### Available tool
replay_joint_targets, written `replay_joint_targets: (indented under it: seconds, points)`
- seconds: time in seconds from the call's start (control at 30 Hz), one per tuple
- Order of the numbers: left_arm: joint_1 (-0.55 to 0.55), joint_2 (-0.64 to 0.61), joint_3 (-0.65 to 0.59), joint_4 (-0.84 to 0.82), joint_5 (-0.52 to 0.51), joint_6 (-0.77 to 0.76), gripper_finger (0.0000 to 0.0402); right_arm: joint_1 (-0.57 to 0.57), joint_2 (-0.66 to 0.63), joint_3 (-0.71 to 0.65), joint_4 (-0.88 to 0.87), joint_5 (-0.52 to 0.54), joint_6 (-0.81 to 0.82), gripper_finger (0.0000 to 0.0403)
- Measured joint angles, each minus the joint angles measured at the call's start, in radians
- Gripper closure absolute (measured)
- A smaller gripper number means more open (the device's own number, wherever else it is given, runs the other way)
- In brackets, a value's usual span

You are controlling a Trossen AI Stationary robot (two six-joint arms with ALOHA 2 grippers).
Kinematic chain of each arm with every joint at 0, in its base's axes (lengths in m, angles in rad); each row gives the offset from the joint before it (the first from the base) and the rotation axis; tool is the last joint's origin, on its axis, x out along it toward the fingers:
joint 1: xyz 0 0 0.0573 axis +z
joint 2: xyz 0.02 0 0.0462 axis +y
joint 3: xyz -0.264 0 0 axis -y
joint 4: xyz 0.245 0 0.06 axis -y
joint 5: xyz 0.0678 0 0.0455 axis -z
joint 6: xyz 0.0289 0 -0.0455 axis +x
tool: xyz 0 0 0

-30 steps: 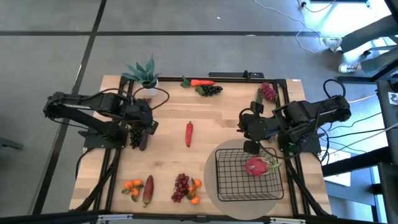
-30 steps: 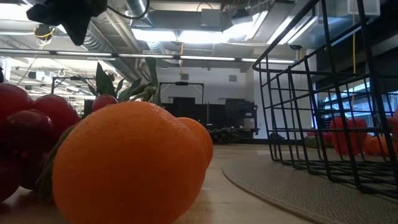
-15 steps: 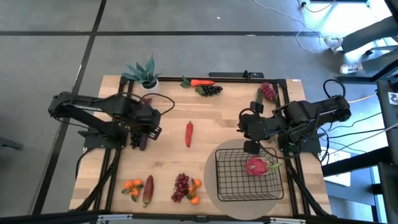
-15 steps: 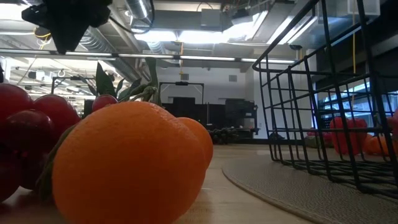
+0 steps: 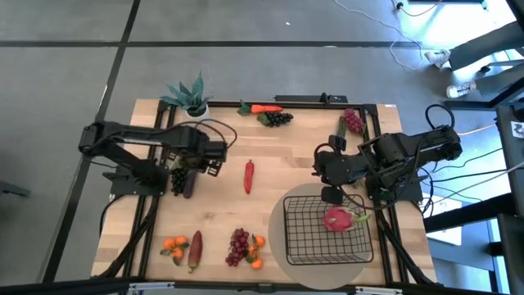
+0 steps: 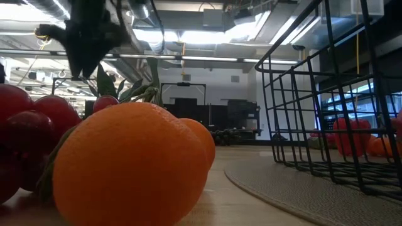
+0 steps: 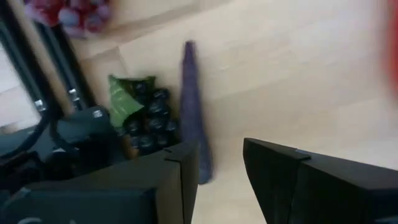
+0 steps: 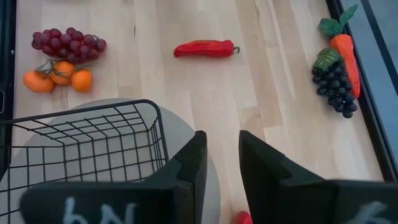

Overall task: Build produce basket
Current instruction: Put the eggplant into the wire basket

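The black wire basket [image 5: 290, 233] stands on a round grey mat [image 5: 277, 246] at the near right, with a pink dragon fruit [image 5: 336, 219] inside. My left gripper [image 5: 217, 160] hovers open, just right of a dark grape bunch [image 7: 146, 118] and a purple eggplant [image 7: 193, 112] lying on the table. It touches neither. A red pepper [image 5: 249, 176] lies mid-table to its right. My right gripper [image 5: 319, 168] waits beside the basket's far edge [image 8: 93, 118], its fingers [image 8: 194, 163] a little apart with nothing between them.
A carrot [image 5: 266, 108], dark grapes [image 5: 277, 119] and a potted plant [image 5: 192, 97] line the far edge; red grapes [image 5: 353, 121] lie far right. Oranges [image 5: 174, 243], a reddish potato [image 5: 195, 250] and red grapes [image 5: 237, 246] sit along the near edge. Bare wood lies around the red pepper.
My left gripper has moved down toward the table, close by the dark grapes and the eggplant, which stay where they lay. My right arm has kept still.
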Motion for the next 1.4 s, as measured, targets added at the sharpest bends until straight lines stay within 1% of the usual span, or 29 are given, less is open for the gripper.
replay_joint_targets:
  seconds: [0.13,0.47,0.63,0.87,1.17,1.4]
  points:
    - [0.055,0.020,-0.061,0.062,0.052,0.069,0.0288,0.000,0.000,0.000,0.000,-0.001,0.000,0.0324]
    - [0.142,0.034,-0.241,0.183,0.045,0.139,0.0288,-0.007,0.000,0.000,0.003,-0.001,0.005,0.0324]
    - [0.159,0.033,-0.326,0.303,0.016,0.165,0.0288,-0.020,0.000,0.000,0.009,0.000,0.043,0.0324]
    - [0.183,0.032,-0.384,0.410,0.009,0.209,0.0288,-0.032,0.000,0.000,0.010,0.000,0.085,0.0324]
    - [0.213,0.032,-0.420,0.422,0.002,0.209,0.0288,-0.035,0.000,0.000,0.009,0.000,0.110,0.0324]
    - [0.214,0.032,-0.443,0.467,0.017,0.189,0.0288,-0.035,0.000,0.000,0.009,0.001,0.109,0.0324]
